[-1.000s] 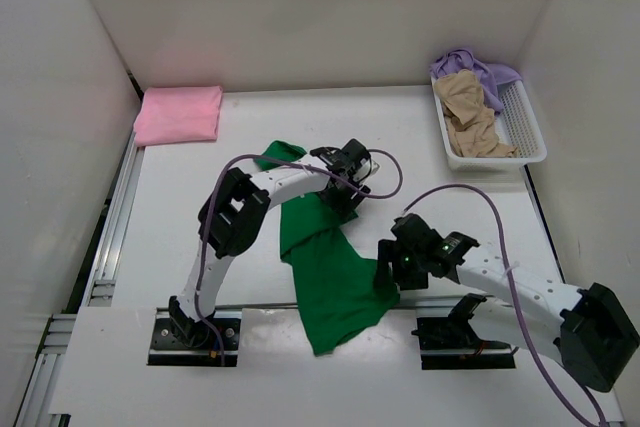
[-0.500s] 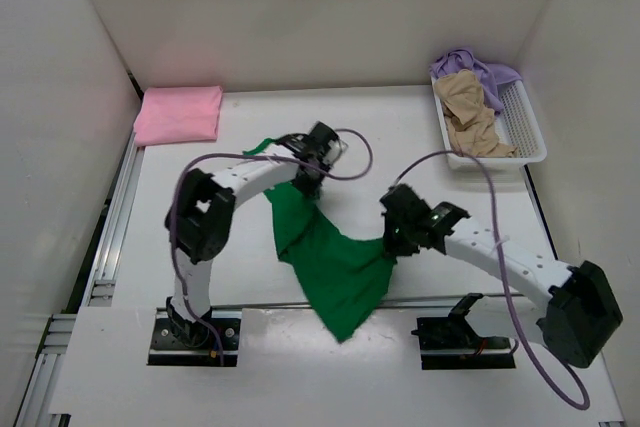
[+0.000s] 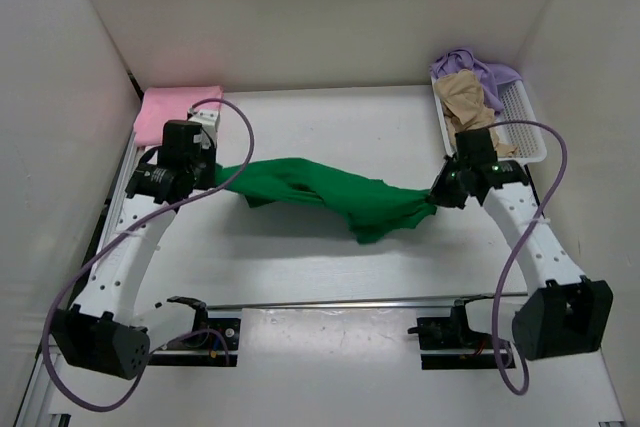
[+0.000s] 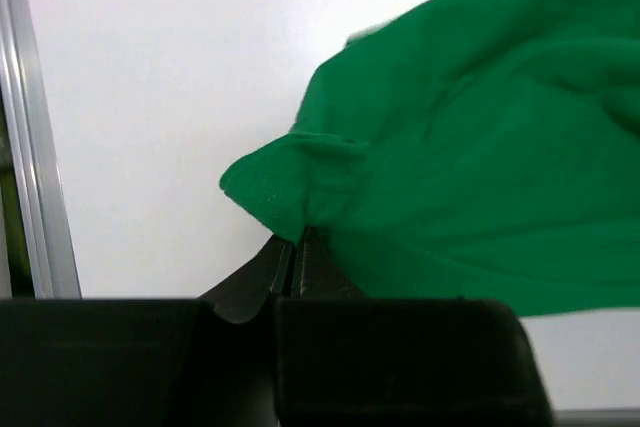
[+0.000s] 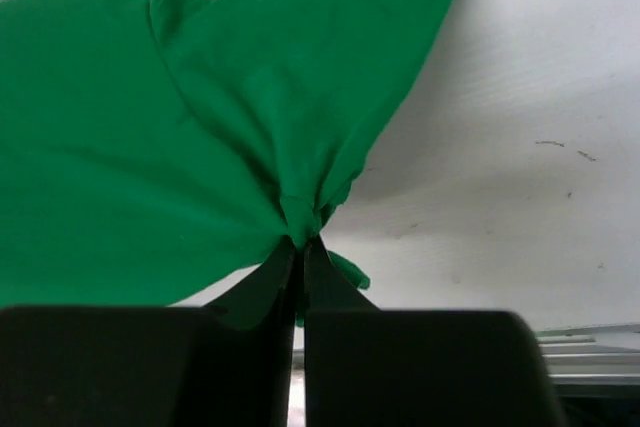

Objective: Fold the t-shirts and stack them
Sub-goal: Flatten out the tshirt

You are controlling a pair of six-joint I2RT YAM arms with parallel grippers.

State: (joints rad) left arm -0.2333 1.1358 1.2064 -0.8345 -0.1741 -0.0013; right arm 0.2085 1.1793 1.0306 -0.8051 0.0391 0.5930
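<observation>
The dark green t-shirt (image 3: 330,192) is stretched left to right across the middle of the table, sagging in the centre. My left gripper (image 3: 216,175) is shut on its left end (image 4: 290,197). My right gripper (image 3: 436,197) is shut on its bunched right end (image 5: 300,209). A folded pink t-shirt (image 3: 165,107) lies at the back left, partly behind my left arm. A tan t-shirt (image 3: 466,102) and a lavender t-shirt (image 3: 478,69) lie crumpled in the white mesh basket (image 3: 525,127) at the back right.
An aluminium rail (image 3: 118,197) runs along the table's left edge. White walls enclose the table at the back and on both sides. The basket stands close behind my right wrist.
Both grippers closed on the green shirt and moved apart, the left to the far left, the right to the far right. The shirt went from a crumpled mass in the middle of the table to a stretched band.
</observation>
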